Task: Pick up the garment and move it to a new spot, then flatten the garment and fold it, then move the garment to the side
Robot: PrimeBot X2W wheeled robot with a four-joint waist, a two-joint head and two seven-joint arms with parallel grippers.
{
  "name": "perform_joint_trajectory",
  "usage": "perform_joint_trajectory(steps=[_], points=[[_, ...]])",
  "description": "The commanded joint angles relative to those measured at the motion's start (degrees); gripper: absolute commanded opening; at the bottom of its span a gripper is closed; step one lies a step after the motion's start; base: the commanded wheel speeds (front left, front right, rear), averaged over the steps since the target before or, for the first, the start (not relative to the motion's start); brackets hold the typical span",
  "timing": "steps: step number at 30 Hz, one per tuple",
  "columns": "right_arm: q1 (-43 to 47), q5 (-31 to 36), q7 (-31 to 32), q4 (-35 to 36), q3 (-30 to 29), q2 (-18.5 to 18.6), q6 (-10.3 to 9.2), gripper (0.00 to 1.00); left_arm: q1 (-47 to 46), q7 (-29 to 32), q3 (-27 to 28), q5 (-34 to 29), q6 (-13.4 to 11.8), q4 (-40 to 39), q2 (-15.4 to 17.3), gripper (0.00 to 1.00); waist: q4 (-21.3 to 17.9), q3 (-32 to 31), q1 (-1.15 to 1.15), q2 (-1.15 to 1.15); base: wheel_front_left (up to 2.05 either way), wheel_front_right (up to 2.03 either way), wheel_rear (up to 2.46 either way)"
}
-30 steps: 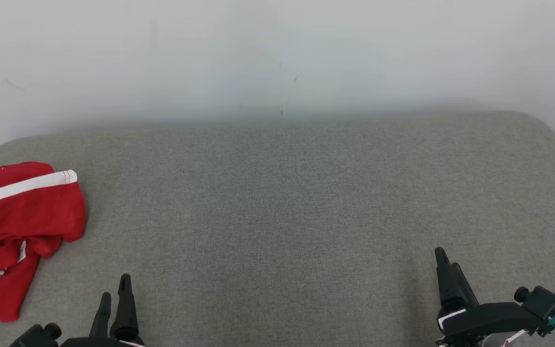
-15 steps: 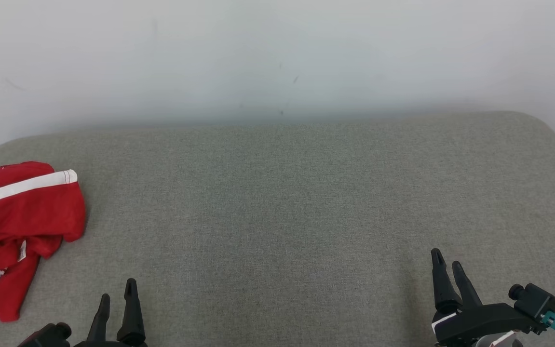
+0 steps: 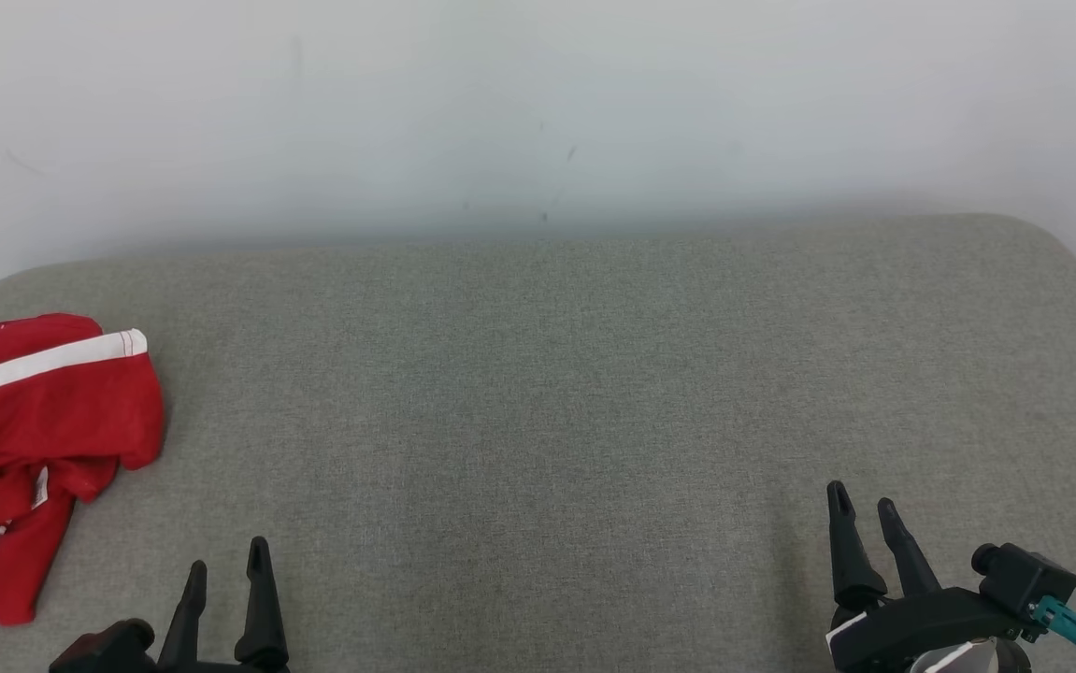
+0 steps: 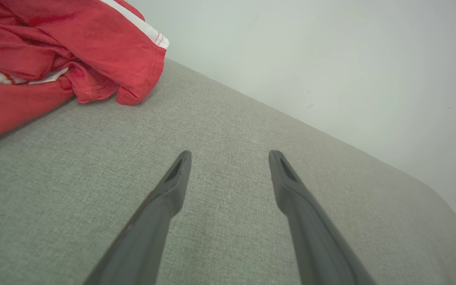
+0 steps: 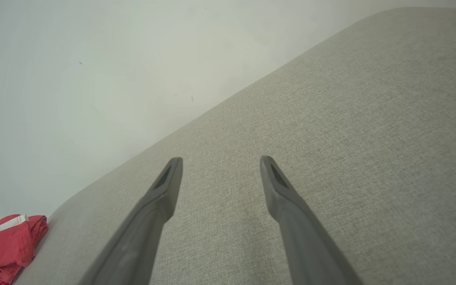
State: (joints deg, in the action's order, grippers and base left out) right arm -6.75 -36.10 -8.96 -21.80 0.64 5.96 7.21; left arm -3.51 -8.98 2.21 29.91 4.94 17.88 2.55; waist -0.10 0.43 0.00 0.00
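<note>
Garment (image 3: 37,421) lies bunched, far left on cushion (image 3: 538,393). Left gripper (image 3: 227,553) and right gripper (image 3: 862,495): jaws open, empty. Left should pinch a raised fold.

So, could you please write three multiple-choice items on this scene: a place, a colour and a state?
1. Where on the grey cushion does the garment lie? A) far left B) centre C) far right
2. The garment's colours? A) blue and yellow B) red and white C) black
3. The left gripper is: A) open and empty B) shut on the garment C) shut on nothing
Answers: 1A, it sits at the head view's left edge; 2B, red cloth, white stripe; 3A, cushion shows between its fingers.
</note>
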Motion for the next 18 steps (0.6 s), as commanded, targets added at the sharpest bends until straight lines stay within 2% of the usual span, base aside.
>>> perform_joint_trajectory(steps=[1,18], points=[[-0.8,1.6,-0.5,0.0,0.2,0.5,0.36,1.0,0.3,-0.5,-0.1,-2.1,-0.3,-0.7,0.3,1.0,0.0,0.0,0.0,0.0,0.0,0.0,0.0],[-1.5,11.0,-2.9,-2.5,0.2,0.3,0.35,1.0,0.8,-2.8,-0.9,-11.6,-1.4,0.3,0.4,1.0,-0.1,0.5,0.0,0.0,0.0,0.0,0.0]])
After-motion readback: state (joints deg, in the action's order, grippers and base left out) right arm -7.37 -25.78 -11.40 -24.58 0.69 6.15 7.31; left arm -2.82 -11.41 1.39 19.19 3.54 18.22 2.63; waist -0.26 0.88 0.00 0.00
